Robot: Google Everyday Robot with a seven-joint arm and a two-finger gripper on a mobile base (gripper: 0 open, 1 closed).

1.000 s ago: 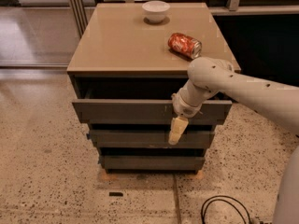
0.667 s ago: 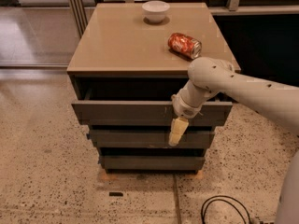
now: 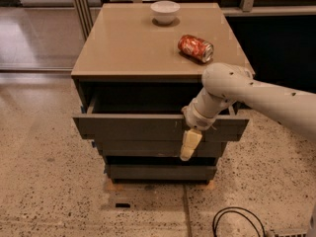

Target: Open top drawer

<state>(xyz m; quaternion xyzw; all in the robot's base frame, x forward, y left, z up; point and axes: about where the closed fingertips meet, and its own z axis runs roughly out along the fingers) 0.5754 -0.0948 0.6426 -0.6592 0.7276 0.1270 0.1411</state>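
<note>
The top drawer [image 3: 128, 127] is the widest dark grey drawer of the cabinet. It stands partly pulled out, with a dark gap showing behind its front under the tan cabinet top [image 3: 128, 48]. My gripper [image 3: 189, 144] hangs at the drawer's front, right of centre, with its pale tip pointing down over the front face. The white arm reaches in from the right.
A white bowl [image 3: 165, 11] and a red can [image 3: 195, 48] lying on its side sit on the cabinet top. Two narrower grey drawers [image 3: 143, 148] sit shut below. A black cable [image 3: 237, 221] lies on the speckled floor at the front right.
The top drawer's front and my gripper have come slightly further out toward the camera. Bowl and can have not moved.
</note>
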